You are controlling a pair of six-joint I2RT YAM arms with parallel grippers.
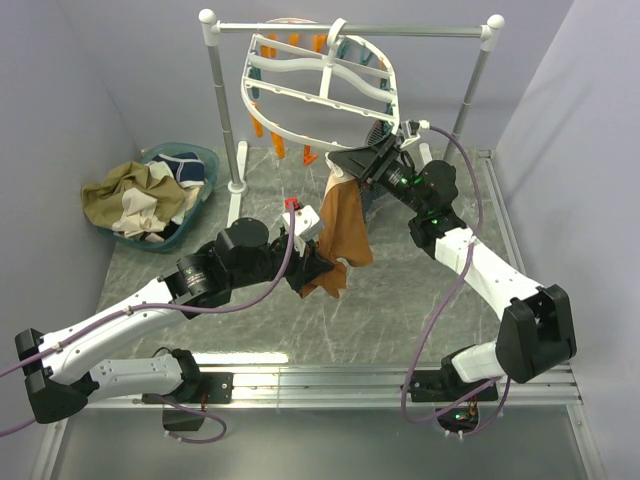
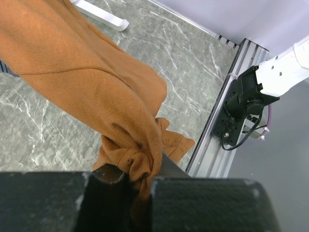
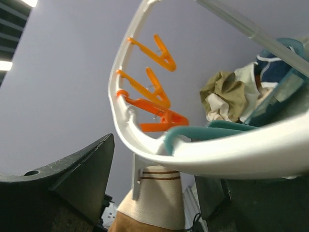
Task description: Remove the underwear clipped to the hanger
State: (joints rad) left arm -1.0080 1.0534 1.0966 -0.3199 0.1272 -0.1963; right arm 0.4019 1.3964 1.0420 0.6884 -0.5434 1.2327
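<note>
1. We judge the step in hand to be freeing the brown briefs (image 1: 345, 225), which hang just right of centre in the overhead view, their top at the lower right edge of the hanger (image 3: 117, 96).
2. The left gripper (image 2: 139, 178) is closed narrow on a bunched lower corner of that cloth, at the bottom centre of its own camera's frame.
3. The right gripper (image 1: 375, 163) is up at the hanger's lower right edge. Its jaws stand wide, one at the lower left and one at the lower right of the wrist frame, with the white rim and a teal pin (image 3: 193, 133) crossing between them.
4. The next move, we think, calls for closing on the pin that holds the cream waistband (image 3: 155, 186) so it lets go, while the left arm keeps still, holding the cloth.
5. We cannot tell whether either right finger touches the pin, nor which pin actually bites the waistband, since the rim covers that spot.
6. The orange pins (image 3: 154, 50) in the upper middle hold nothing we can see.
7. The basket (image 1: 190, 150) at the upper left holds a pile of cloth, but we cannot separate the pieces.
</note>
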